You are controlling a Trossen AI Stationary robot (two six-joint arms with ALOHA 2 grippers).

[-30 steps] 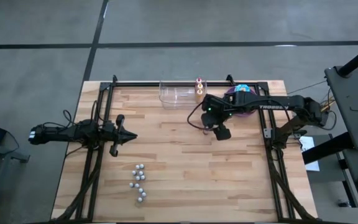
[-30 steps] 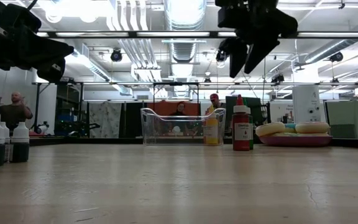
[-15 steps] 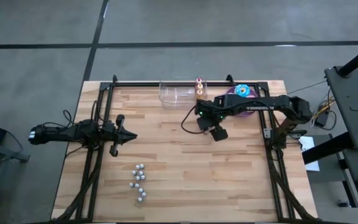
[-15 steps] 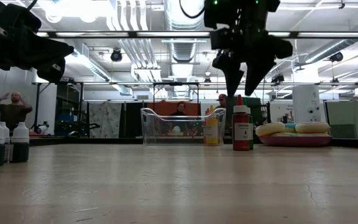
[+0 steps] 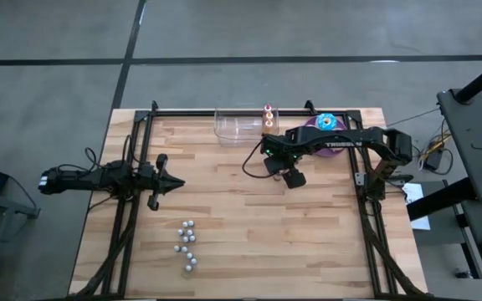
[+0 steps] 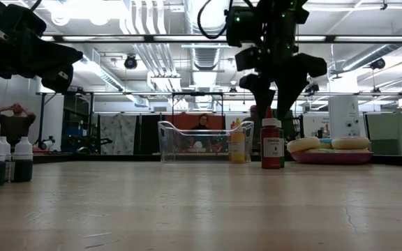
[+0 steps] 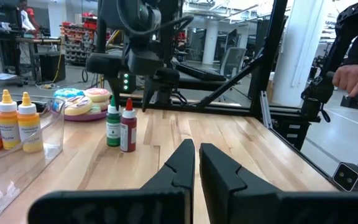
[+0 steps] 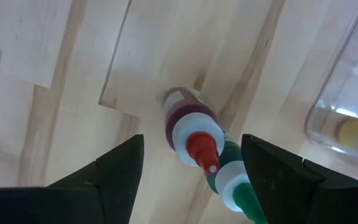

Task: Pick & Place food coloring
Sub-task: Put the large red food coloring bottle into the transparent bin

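Two small food coloring bottles stand upright side by side on the table, one red [image 8: 191, 127] and one green [image 8: 235, 183]. They also show in the low view, the red bottle [image 6: 271, 145] in front. My right gripper [image 8: 191, 142] hangs open above them, pointing down. Its fingers [image 6: 260, 90] stand on either side of the red bottle's nozzle, about level with its tip, and touch nothing. More bottles [image 5: 268, 117] stand inside the clear container [image 5: 237, 125]. My left gripper [image 7: 195, 165] waits shut and level at the table's left [image 5: 170, 182].
A plate of frosted doughnuts [image 5: 326, 124] sits at the far right, behind the right arm. Several small white-capped bottles stand near the front left. These dark bottles [image 6: 5, 164] show at the low view's left. A person's hand [image 7: 353, 74] is beyond the table.
My right gripper has come down and a little toward the table's left, from well above the red and green bottles to where its open fingers straddle the red bottle's nozzle. The bottles have not moved.
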